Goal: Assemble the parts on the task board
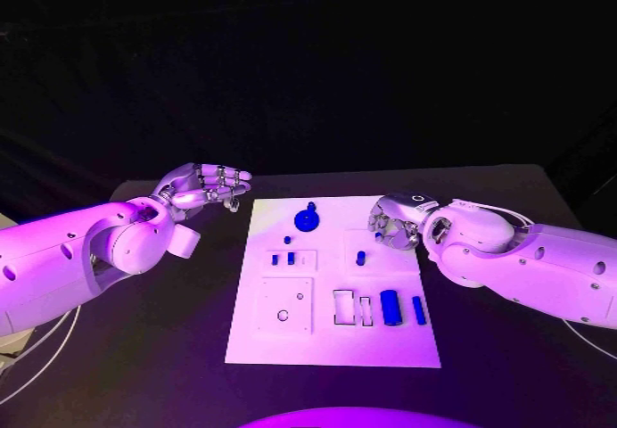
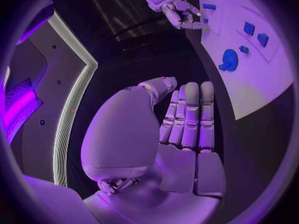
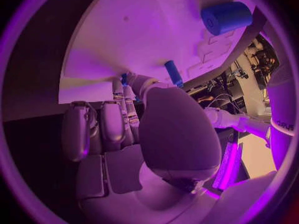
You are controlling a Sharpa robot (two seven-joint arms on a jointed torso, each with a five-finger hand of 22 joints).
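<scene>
The white task board lies in the middle of the table. On it are a blue gear, several small blue pieces and a thick blue cylinder beside a thinner one. My right hand is bent over the board's upper right edge. It pinches a small blue part between thumb and fingertips. A blue peg lies on the board just to the left of them. My left hand hovers off the board's upper left corner, holding nothing, its fingers side by side.
Black table surrounds the board on all sides. White raised blocks and open slots stand in the board's near half. The board and the gear lie beyond my left fingertips, with bare table between.
</scene>
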